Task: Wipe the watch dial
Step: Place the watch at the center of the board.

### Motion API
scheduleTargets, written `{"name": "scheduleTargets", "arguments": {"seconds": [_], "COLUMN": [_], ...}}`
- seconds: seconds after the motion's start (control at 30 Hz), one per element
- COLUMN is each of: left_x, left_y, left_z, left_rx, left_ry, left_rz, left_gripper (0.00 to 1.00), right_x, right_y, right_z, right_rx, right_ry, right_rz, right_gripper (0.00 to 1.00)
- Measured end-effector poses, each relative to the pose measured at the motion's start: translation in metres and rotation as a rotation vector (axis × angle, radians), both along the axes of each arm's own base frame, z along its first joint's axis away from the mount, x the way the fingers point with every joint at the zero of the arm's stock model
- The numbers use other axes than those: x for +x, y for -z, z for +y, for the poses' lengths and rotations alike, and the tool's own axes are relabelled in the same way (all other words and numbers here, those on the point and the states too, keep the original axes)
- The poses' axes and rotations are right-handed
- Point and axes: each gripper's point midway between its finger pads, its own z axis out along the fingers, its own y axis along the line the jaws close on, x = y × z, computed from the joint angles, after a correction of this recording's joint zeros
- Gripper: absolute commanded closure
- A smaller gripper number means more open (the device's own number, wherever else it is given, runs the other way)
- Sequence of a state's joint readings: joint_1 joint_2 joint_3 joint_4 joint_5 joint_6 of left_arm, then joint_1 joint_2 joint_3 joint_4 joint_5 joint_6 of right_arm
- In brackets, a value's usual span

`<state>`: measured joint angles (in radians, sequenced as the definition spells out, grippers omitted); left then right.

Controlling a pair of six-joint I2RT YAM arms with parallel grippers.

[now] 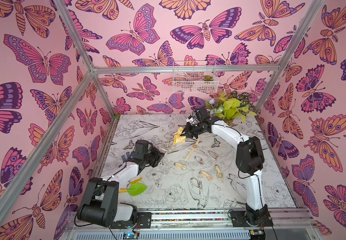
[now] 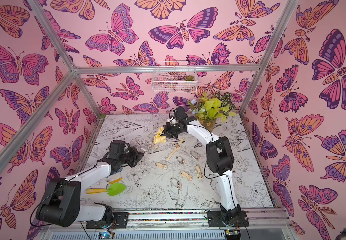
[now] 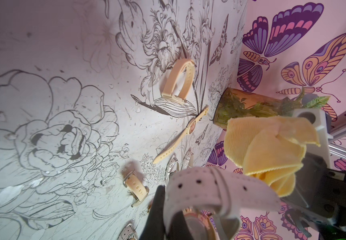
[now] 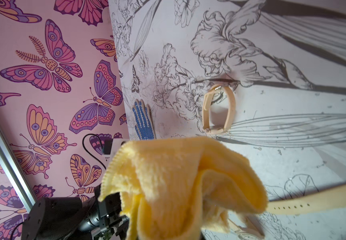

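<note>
My left gripper [image 1: 162,153] [image 3: 168,224] is shut on a watch with a white perforated strap [image 3: 209,187]. The watch's dial [image 3: 197,223] shows dimly under the strap, close to the black fingers [image 3: 155,212]. My right gripper [image 1: 185,133] [image 2: 165,133] is shut on a folded yellow cloth [image 1: 179,136] [image 4: 178,182]. The cloth hangs over the jaws and hides them in the right wrist view. In the left wrist view the cloth [image 3: 271,149] hangs just beyond the strap without touching it. Both grippers are over the table's far middle.
A buckled beige watch [image 1: 172,145] [image 4: 217,110] stands on the table under the cloth. Beside it lies a long flat beige watch [image 1: 194,148], with several more watches nearer the front. A green trowel [image 1: 136,189] and a blue-dotted glove [image 4: 144,122] lie left. A potted plant [image 1: 230,110] stands back right.
</note>
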<state>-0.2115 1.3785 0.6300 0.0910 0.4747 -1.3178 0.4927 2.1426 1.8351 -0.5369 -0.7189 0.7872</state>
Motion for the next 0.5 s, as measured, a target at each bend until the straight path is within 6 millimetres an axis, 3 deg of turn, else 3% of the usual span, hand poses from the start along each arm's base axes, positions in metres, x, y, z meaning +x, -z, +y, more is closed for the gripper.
{"name": "scheduleTargets", "arguments": {"seconds": [0.2,0.5], "left_x": [-0.001,-0.009], "left_y": [0.007,0.036], "left_z": [0.003,0.012], "left_rx": [0.018,0.086], "left_ry": [-0.011,-0.029], "left_rz": [0.045,0.159], "left_gripper": [1.00,1.00], "right_x": [-0.030,-0.058], "right_y": [0.013,0.020], "right_z": [-0.014,-0.021], "right_rx": [-0.023,-0.074], "right_ry": [-0.012,-0.066], "right_rz": [0.028,-0.012], "right_gripper": [1.00,1.00]}}
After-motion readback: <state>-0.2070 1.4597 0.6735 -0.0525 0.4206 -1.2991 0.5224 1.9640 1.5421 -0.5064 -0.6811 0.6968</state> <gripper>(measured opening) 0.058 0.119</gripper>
